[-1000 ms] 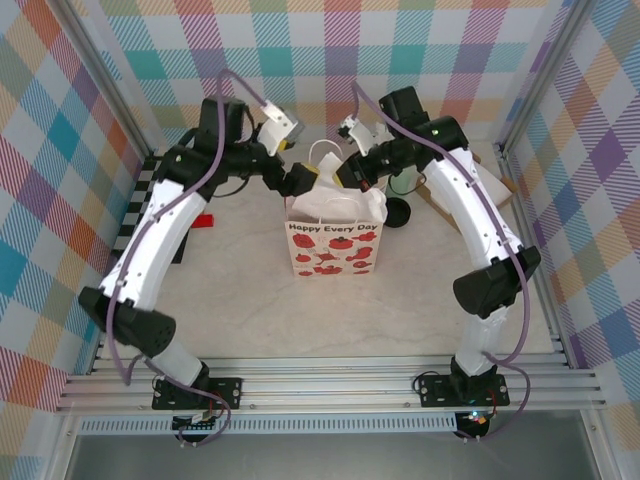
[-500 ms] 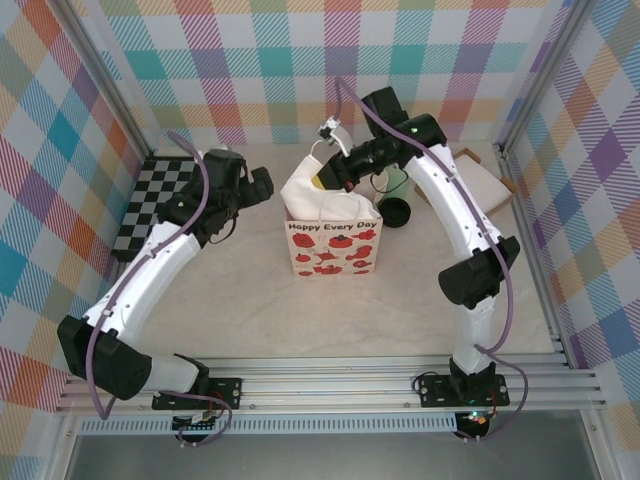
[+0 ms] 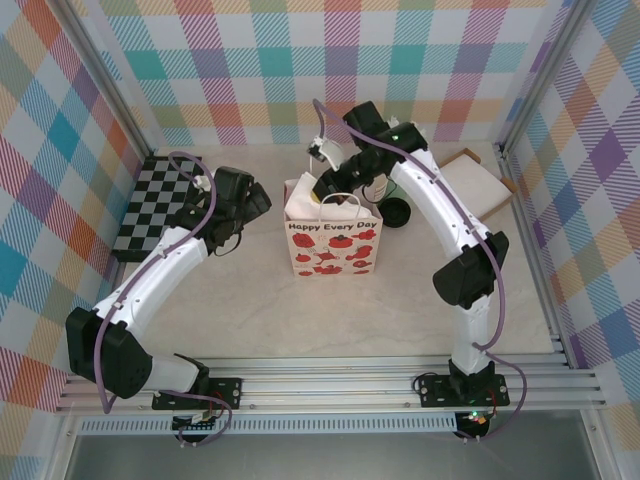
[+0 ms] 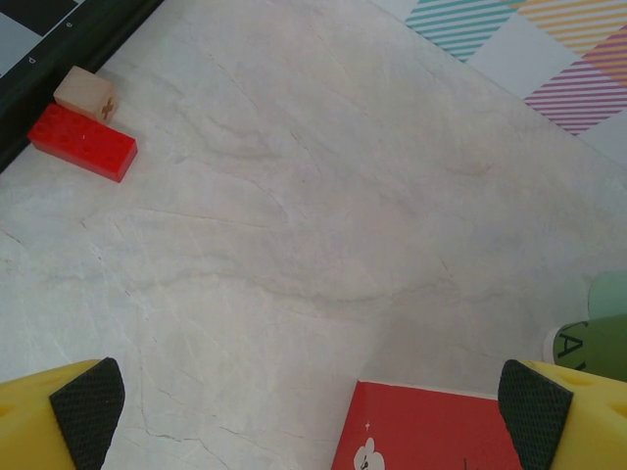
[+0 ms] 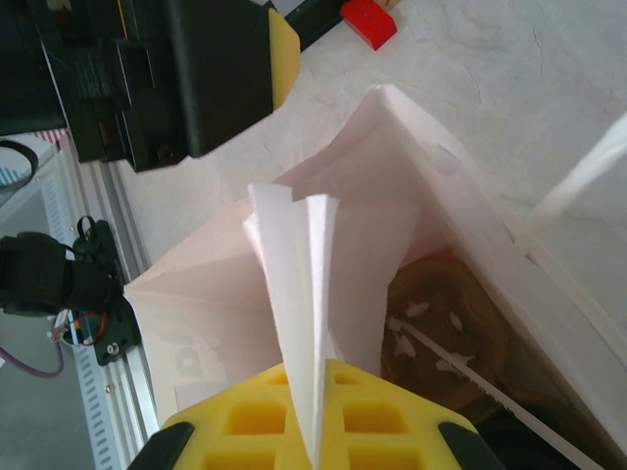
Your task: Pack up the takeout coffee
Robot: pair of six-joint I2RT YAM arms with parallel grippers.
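**White sheet held in bag; cup outside**

Right gripper [image 5: 313, 392] clamped on a creased white sheet in the red-printed paper bag [image 3: 332, 250]. Left gripper [image 4: 312, 411] jaws wide apart over veined marble table [image 4: 294, 215]. Dark green cup [image 3: 397, 213], black lid, sits just right of bag. Left wrist view adds red brick [image 4: 83, 157], wooden block [image 4: 86, 93].

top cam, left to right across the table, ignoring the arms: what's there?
checkered board → paper bag → round black lid → cardboard carrier
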